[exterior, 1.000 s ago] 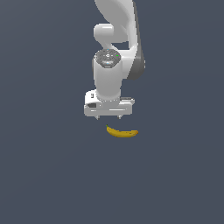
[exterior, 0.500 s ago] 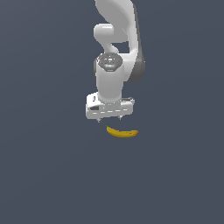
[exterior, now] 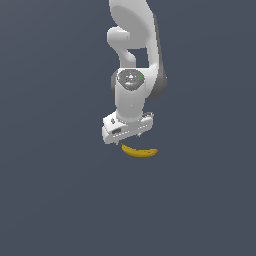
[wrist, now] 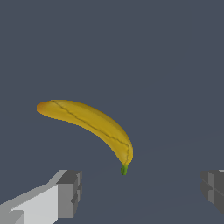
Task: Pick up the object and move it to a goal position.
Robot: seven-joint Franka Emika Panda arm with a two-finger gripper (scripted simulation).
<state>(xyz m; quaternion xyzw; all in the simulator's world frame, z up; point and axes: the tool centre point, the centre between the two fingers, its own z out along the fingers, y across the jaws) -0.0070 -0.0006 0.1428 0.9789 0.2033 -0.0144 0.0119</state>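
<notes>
**A:** Where's the banana [exterior: 140, 151] sitting right now?

**B:** Just below centre in the exterior view, lying flat on the plain dark grey floor [exterior: 50, 200]. The gripper [exterior: 128, 136] hangs right over its left end, and from that angle I honestly can't tell if they touch. Looks like a small gap, though.

**A:** Jaws?

**B:** Spread wide. In the wrist view you get one grey pad [wrist: 70, 194] at lower left and the other at the far lower right edge, nothing between them. The banana [wrist: 89, 124] is off beyond the pads, not between them, and its green stem tip points down toward the gap.

**A:** Any writing or logos anywhere?

**B:** Nope, none I can read. The arm [exterior: 135, 60] is plain white with a grey round cap showing tiny green and red dots. The banana has a thin brown line along its skin, that's it.
</notes>
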